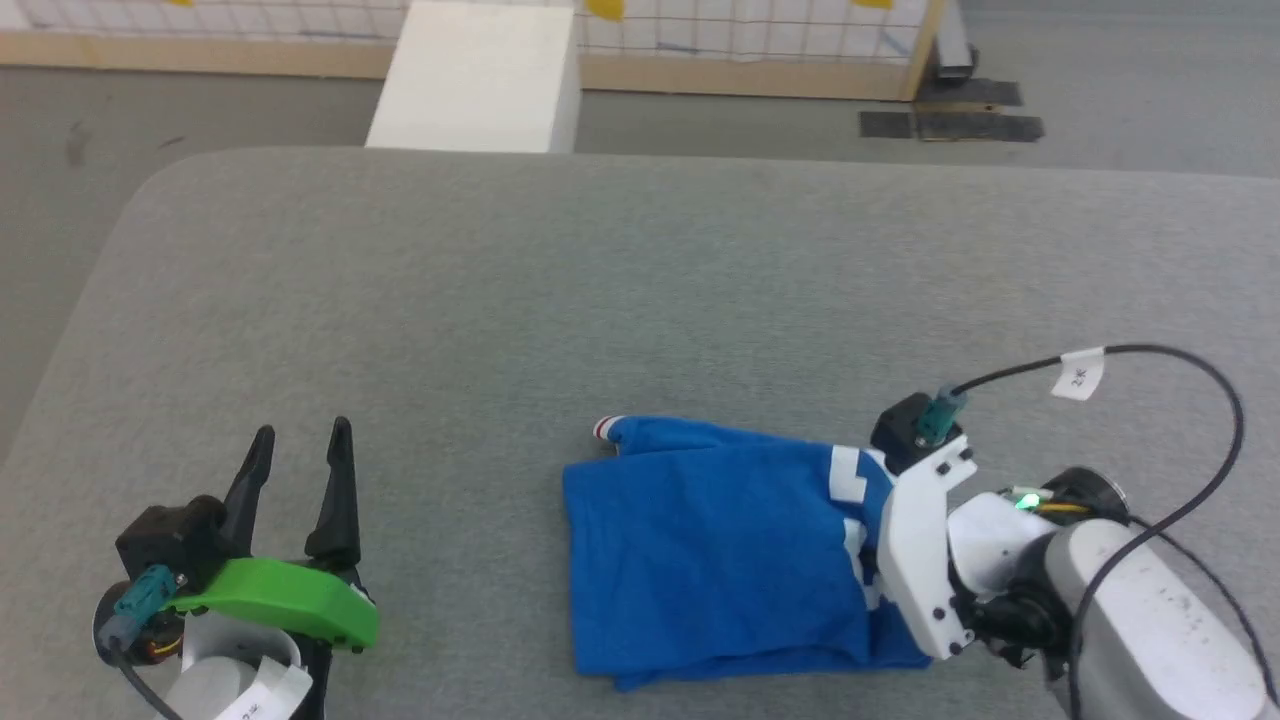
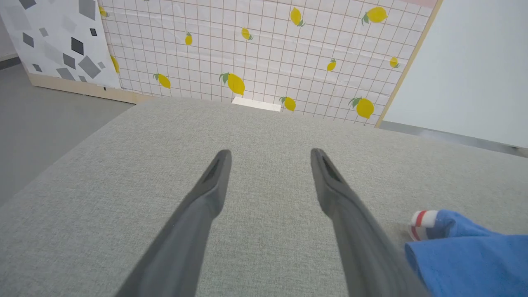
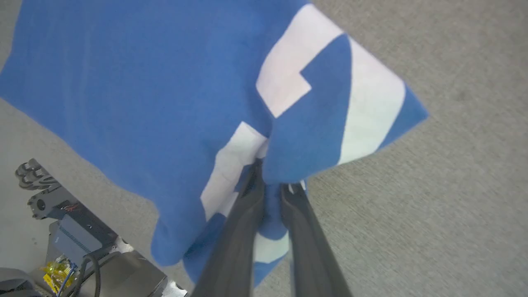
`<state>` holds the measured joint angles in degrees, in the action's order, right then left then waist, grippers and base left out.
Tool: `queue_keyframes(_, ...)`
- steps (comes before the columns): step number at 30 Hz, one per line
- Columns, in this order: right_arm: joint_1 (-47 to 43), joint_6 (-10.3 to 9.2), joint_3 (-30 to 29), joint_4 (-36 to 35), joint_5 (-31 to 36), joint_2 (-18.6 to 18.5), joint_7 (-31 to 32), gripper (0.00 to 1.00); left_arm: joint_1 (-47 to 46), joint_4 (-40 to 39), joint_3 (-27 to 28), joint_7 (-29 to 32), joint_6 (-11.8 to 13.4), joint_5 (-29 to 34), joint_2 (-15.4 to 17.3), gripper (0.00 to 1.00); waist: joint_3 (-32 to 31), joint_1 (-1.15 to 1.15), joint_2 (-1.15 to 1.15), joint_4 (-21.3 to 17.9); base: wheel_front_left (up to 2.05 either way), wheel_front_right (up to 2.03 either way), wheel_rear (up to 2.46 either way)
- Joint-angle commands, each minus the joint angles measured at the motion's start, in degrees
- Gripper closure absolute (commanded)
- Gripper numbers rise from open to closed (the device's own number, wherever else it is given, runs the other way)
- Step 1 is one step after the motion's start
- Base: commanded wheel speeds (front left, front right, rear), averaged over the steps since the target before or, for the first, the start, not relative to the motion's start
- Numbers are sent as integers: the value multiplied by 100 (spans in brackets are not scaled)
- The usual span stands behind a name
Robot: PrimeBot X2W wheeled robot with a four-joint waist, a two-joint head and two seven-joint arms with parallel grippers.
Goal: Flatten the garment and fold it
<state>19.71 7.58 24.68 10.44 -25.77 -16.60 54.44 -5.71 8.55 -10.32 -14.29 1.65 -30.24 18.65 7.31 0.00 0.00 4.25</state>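
Right gripper point(image 3: 270, 177) is clamped tight, jaws pinching a bunched fold of the garment point(image 1: 720, 550), white lettering point(image 3: 284, 82) right at the fingertips. From that pinch the blue cloth spreads ahead of the jaws, lying folded on the grey table point(image 1: 600, 280). Over to the left gripper point(image 1: 302, 428): jaws spread wide, nothing between them, only table beneath. A red-striped cuff point(image 2: 423, 218) sits well off to the right, not touching. Well beyond the fingertips, a white block point(image 1: 480, 75) and a lemon-print wall point(image 2: 268, 49).
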Motion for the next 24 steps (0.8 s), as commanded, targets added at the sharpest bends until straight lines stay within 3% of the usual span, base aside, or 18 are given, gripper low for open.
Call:
queue_keyframes(1, 144, -9, 16, -108, -76, -135, 59, 100, 75, -41, 11, -39, 17, -13, 17, 0, -145, 0, 0, -453, 0, 0, 0)
queue_keyframes(9, 422, -9, -3, -378, -208, -698, 323, 100, 126, -253, 32, -30, 72, -43, 15, 0, 125, 0, 0, -1606, 0, 0, 0)
queue_keyframes(15, 644, -9, -237, -215, -152, -851, 229, 100, -69, -368, 54, 6, 79, -4, 122, 0, 457, 0, 0, -2212, 0, 0, 0)
queue_keyframes(24, 1005, -9, -906, 99, 110, -1158, -61, 100, -368, -853, 135, 182, 190, 121, 381, 0, 1142, 0, 0, -2307, 0, 0, 0)
